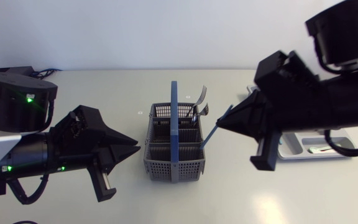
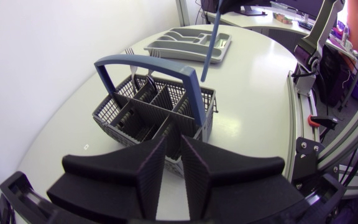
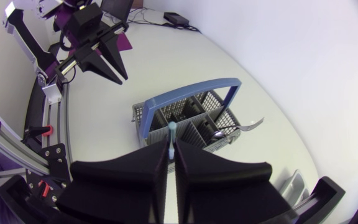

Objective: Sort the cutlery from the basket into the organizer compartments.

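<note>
The grey cutlery basket [image 1: 166,160] with a blue handle [image 1: 174,124] stands mid-table; the left wrist view shows this basket [image 2: 148,115] just ahead of my left gripper. Forks [image 1: 201,106] stick up from its far compartment. My right gripper [image 1: 220,127] is over the basket's right side, shut on a blue-handled utensil [image 1: 211,134] that hangs slanted above the rim. The handle's end [image 3: 172,127] pokes out between the right gripper's fingers [image 3: 194,165]. My left gripper [image 1: 137,149] hovers left of the basket, its fingers a narrow gap apart and holding nothing. The organizer [image 1: 294,148] lies at the right, partly hidden by my right arm.
In the left wrist view the organizer [image 2: 173,46] lies beyond the basket, with the hanging utensil [image 2: 210,43] in front of it. Bare tabletop surrounds the basket in front and behind. My left arm [image 3: 95,46] shows across the table in the right wrist view.
</note>
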`<state>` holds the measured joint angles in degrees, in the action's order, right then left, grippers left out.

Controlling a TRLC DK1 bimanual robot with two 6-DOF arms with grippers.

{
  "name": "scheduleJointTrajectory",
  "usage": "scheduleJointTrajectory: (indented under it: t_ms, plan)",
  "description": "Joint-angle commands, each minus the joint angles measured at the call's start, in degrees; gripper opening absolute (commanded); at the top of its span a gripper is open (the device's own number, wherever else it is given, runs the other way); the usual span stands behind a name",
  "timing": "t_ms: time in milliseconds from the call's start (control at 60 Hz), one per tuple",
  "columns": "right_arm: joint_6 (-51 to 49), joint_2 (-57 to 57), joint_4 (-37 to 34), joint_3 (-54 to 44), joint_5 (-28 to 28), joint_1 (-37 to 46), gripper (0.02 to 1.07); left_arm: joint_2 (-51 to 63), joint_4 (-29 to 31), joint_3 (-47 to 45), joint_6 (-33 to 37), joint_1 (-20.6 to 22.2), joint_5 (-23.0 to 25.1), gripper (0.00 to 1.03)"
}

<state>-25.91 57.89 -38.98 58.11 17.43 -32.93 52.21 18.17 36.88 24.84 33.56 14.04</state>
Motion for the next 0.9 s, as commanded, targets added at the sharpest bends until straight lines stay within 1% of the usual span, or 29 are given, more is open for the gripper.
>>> scheduleJointTrajectory:
  t_ms: [0,117,233,417,483,533,567,583,733,883]
  plan:
    - [0.34,-1.81,-3.91,4.56,-0.29,2.43,0.08,-1.05,0.63,-1.20,-1.29,-0.08,-0.24,0.19]
    - [-2.83,-2.60,-10.85,9.74,0.41,10.34,0.08,-1.40,0.81,-1.29,-1.20,-0.08,-0.24,0.19]
    - [-6.61,-1.64,-14.19,10.98,2.34,19.13,0.08,-1.49,0.81,-1.38,-1.20,-0.08,-0.24,0.19]
    - [-12.41,4.43,-16.21,10.89,4.28,32.84,0.08,-1.40,0.63,-1.29,-1.20,0.19,-0.24,0.19]
    - [-13.55,6.71,-16.30,11.06,4.37,35.83,0.08,-1.32,0.63,-1.29,-1.20,0.19,-0.24,0.20]
    - [-14.61,10.49,-16.39,11.85,4.72,39.78,0.08,-1.32,0.63,-1.20,-1.20,0.19,-0.24,0.20]
    - [-14.78,11.37,-16.39,12.03,4.72,40.57,0.08,-1.32,0.63,-1.11,-1.20,0.19,-0.24,0.19]
    - [-15.57,14.53,-16.48,13.00,4.72,43.39,0.08,-1.23,0.63,-1.11,-1.20,0.10,-0.24,0.20]
    - [-15.75,24.73,-17.44,18.18,3.84,48.22,0.08,-1.23,0.63,-1.20,-1.20,-0.08,-0.24,0.20]
    - [-15.49,32.29,-19.82,24.25,1.03,49.10,0.08,-0.97,0.55,-1.20,-1.11,-0.08,-0.24,0.20]
